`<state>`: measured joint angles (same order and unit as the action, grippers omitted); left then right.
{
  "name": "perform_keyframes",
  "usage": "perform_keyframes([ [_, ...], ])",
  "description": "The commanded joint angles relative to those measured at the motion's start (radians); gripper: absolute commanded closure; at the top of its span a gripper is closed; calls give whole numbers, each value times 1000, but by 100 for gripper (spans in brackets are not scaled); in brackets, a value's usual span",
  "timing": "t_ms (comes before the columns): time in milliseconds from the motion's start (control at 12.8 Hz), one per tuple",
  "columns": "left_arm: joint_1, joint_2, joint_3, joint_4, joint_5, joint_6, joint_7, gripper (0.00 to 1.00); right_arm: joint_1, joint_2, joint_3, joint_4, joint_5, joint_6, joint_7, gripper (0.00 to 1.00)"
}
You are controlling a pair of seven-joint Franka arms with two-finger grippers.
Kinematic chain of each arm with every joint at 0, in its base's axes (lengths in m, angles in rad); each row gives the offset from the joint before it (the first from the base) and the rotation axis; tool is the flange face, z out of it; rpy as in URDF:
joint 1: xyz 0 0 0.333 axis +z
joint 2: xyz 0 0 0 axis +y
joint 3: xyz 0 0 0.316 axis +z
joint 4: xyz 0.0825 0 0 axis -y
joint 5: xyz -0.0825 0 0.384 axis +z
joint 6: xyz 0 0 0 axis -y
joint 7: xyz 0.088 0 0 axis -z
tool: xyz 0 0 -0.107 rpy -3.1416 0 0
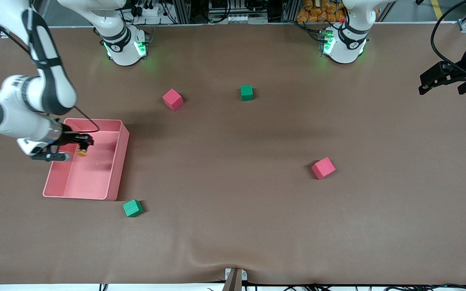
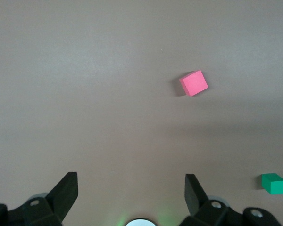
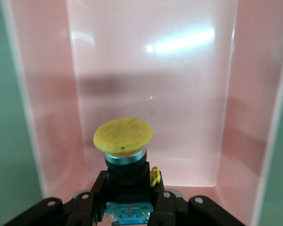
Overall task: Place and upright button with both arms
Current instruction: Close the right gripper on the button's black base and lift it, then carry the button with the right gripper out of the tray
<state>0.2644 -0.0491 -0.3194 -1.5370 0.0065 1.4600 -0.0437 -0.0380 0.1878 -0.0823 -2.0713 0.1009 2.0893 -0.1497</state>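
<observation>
Button (image 3: pixel 123 141), black-bodied with a round matte yellow-orange cap, sits clenched in the right gripper's (image 1: pixel 80 144) jaws over the pink bin (image 1: pixel 116 161) (glossy plastic, rectangular). This looks like the picking step; next it probably needs lifting, cap up, out of the bin. The left gripper (image 2: pixel 131 193) waits, jaws spread, over bare brown tabletop (image 1: pixel 233 210).

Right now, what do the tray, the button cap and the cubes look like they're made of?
Tray: smooth glossy pink plastic, probably; light glare streaks its floor. Button, held in the right gripper over the tray: matte yellow-orange plastic cap with dark specks. Red cube: matte, no glare, could be foam or painted wood.
</observation>
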Motion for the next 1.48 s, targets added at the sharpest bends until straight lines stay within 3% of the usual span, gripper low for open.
perform_keyframes([
  [0, 7, 5, -9, 12, 0, 2, -11, 0, 21, 16, 15, 164, -21, -122, -46, 91],
  [389, 7, 5, -7, 8, 0, -3, -10, 0, 222, 22, 15, 316, -20, -166, -64, 91],
  [623, 6, -1, -9, 3, 0, -6, -5, 0, 390, 57, 15, 348, -13, -163, 80, 90],
  [1012, 4, 2, -9, 3, 0, -6, -7, 0, 674, 280, 16, 563, -9, -153, 537, 89],
  [1246, 2, 0, -9, 4, 0, -6, -10, 0, 771, 425, 16, 695, -12, -124, 593, 89],
  [1402, 2, -2, -9, 5, 0, -6, -7, 0, 817, 496, 15, 723, -12, -19, 622, 89],
])
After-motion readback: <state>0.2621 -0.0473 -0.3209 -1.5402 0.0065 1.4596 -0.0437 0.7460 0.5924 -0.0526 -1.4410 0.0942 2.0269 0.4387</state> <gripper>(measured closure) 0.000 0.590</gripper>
